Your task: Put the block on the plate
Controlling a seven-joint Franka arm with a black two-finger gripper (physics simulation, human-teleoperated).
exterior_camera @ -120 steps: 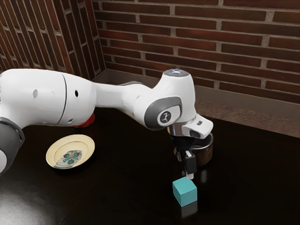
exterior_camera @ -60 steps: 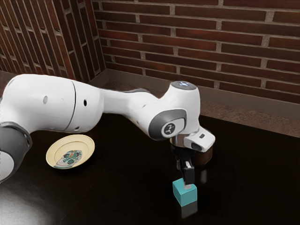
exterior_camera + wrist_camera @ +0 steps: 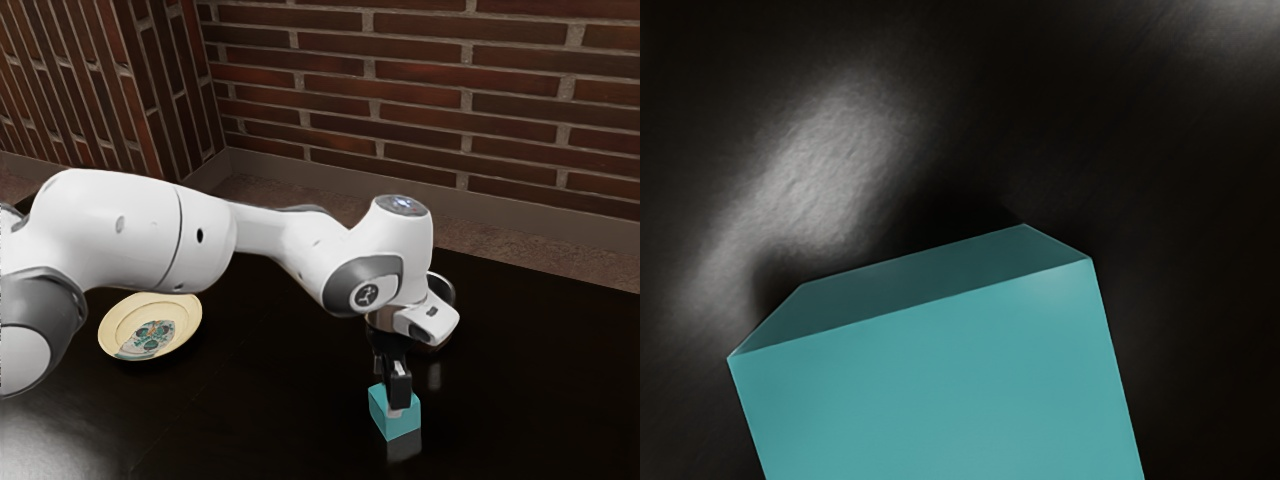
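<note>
A black gripper (image 3: 398, 408) meets the teal block (image 3: 392, 423), its jaws' hold impossible to tell; delivery to the plate (image 3: 150, 334), at the exterior view's eight o'clock, remains.

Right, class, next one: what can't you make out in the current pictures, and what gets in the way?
Exterior view: most of the dark, round, metal-rimmed container, behind the white robot arm.
Exterior view: the far rim of the round cream plate, behind the arm.
Exterior view: the plate's teal pattern, too small to identify.
Wrist view: part of the teal cube-shaped block, cut off by the lower edge.
</note>
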